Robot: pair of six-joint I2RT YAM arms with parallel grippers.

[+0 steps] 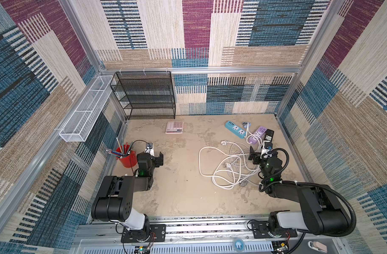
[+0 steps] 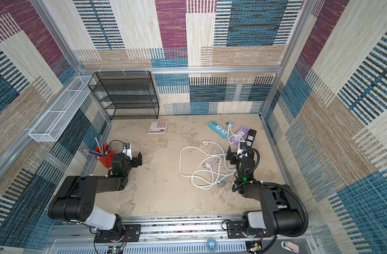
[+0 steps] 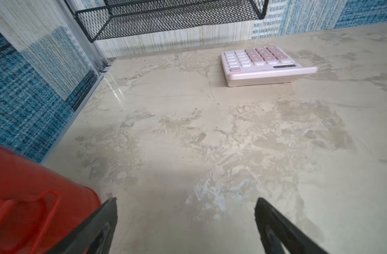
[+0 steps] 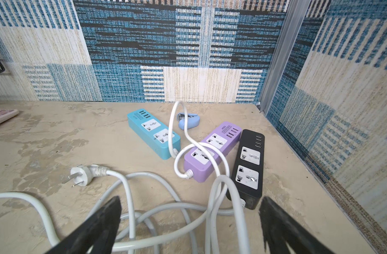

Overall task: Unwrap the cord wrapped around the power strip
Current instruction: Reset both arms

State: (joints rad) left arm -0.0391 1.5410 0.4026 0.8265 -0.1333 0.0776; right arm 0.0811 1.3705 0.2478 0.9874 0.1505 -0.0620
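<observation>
Both agape, empty: left gripper (image 3: pixel 186 200), right gripper (image 4: pixel 190 199) | white cords (image 4: pixel 211 198) cross purple power strip (image 4: pixel 219 140) | stapler (image 4: pixel 189 122) beyond

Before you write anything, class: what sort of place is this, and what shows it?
Most likely a robot test cell dressed as a desk: two robot arms on a front rail, patterned panels in a metal frame boxing the tabletop, and office props: calculator, power strips, red pen pot.

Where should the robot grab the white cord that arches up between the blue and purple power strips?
Probably near the top of the arch in the cord, coming from above with the open right pincer. There it stands clear of the table, the blue strip and the purple strip, so the jaws can straddle it; lower down it lies tangled.
</observation>
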